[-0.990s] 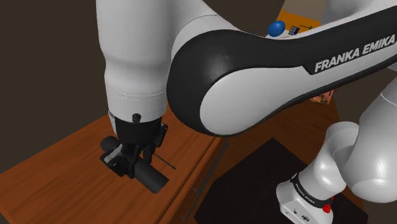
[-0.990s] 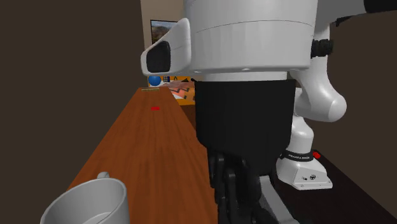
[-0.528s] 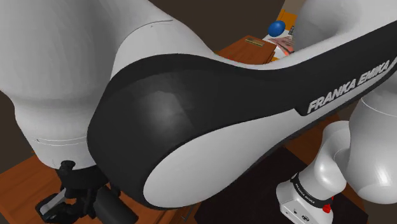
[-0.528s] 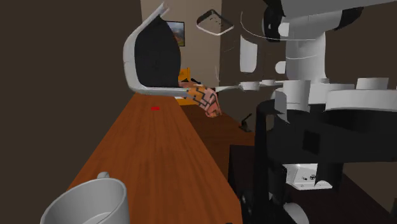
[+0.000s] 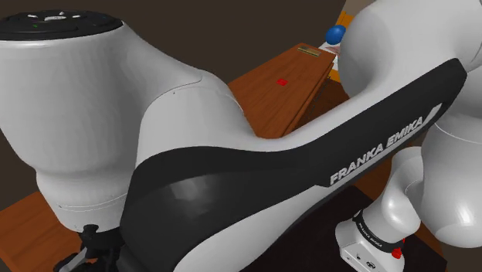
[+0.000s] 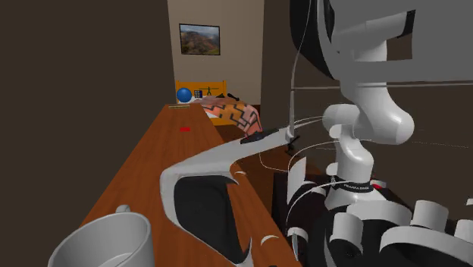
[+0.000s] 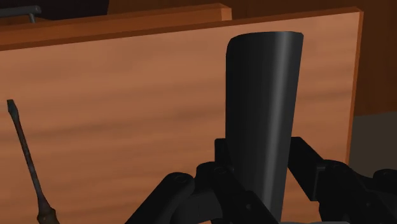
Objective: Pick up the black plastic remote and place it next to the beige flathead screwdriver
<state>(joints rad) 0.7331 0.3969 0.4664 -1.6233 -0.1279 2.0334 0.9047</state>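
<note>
White arm [image 5: 232, 178] is looming close before your shoulder camera, arching over wooden table [image 5: 290, 96]. White mug [image 6: 106, 243] is sitting at table's near end in second exterior view. End effector [image 7: 261, 162] is clasping black remote [image 7: 264, 95], fingers [image 7: 305, 159] pressing both its sides; you are looking along remote, table surface lying beyond it. Screwdriver [image 7: 28, 165], dark shaft, brownish handle, is lying flat on table, apart from remote. Blue ball [image 5: 334, 34] is resting beyond table's far end. Small red mark [image 5: 283, 80] is showing on tabletop.
</note>
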